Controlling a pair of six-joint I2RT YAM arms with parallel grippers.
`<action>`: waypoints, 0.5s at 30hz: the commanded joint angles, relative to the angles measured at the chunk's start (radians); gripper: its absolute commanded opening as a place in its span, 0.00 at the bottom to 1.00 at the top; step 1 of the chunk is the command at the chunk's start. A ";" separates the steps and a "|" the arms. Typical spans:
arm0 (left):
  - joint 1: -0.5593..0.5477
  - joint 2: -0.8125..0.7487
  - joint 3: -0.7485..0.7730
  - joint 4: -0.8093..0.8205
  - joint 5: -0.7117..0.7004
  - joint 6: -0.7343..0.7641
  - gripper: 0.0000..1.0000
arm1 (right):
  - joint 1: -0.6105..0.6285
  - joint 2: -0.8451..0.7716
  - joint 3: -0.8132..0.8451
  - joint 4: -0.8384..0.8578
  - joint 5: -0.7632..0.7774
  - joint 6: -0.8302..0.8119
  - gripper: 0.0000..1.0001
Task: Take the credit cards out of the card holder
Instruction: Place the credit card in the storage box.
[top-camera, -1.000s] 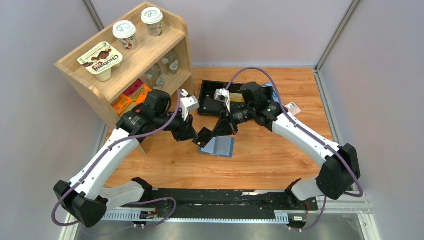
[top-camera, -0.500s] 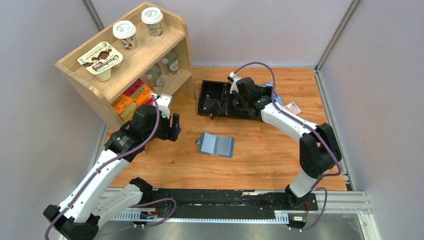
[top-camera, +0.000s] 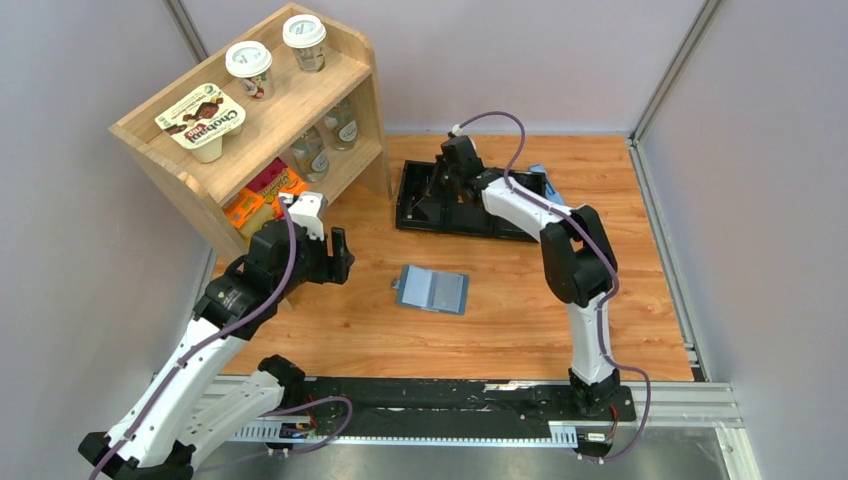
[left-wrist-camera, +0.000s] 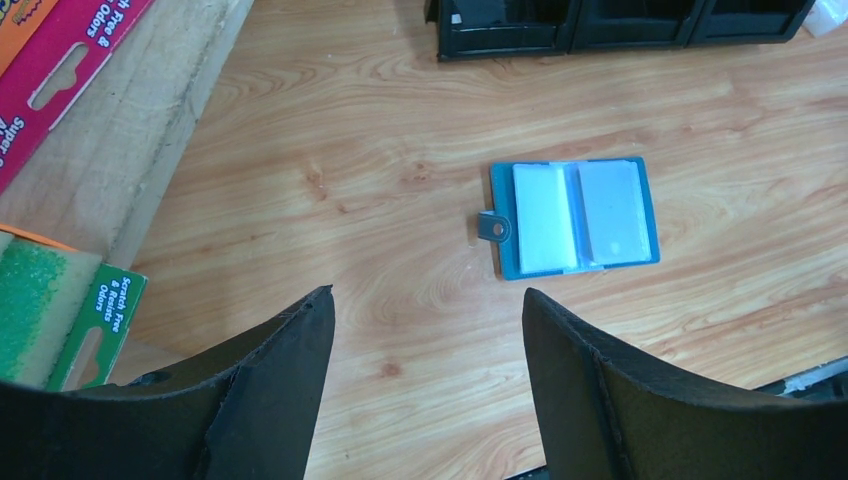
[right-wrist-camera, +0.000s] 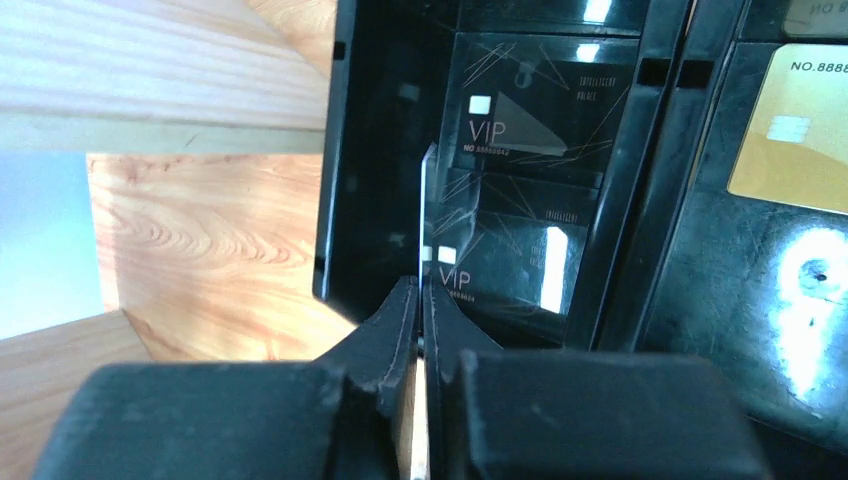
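Observation:
The teal card holder (top-camera: 432, 290) lies open and flat on the wooden table, and in the left wrist view (left-wrist-camera: 575, 215) its pockets show a whitish and a grey face. My left gripper (top-camera: 335, 257) is open and empty, well left of the holder (left-wrist-camera: 425, 295). My right gripper (top-camera: 437, 196) is shut on a thin black credit card (right-wrist-camera: 427, 200), seen edge-on, held over the left compartment of the black tray (top-camera: 415, 215). Two black VIP cards (right-wrist-camera: 530, 110) lie in that compartment.
A gold card (right-wrist-camera: 790, 130) lies in the tray's neighbouring compartment. A wooden shelf (top-camera: 300, 100) with yogurt cups and packs of scrub sponges stands at the back left, close to my left arm. Grey walls close in the table.
My right gripper carried the black card from above the holder back to the tray's left compartment. My left arm pulled back to the left, away from the holder.

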 joint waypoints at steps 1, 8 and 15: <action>0.000 -0.002 -0.009 -0.003 0.029 -0.040 0.76 | 0.000 0.064 0.113 -0.054 0.049 0.053 0.08; 0.002 0.038 -0.010 0.020 0.086 -0.048 0.76 | 0.000 0.061 0.157 -0.141 0.105 -0.001 0.30; 0.002 0.118 -0.004 0.077 0.182 -0.087 0.76 | 0.009 -0.132 0.040 -0.162 0.151 -0.111 0.46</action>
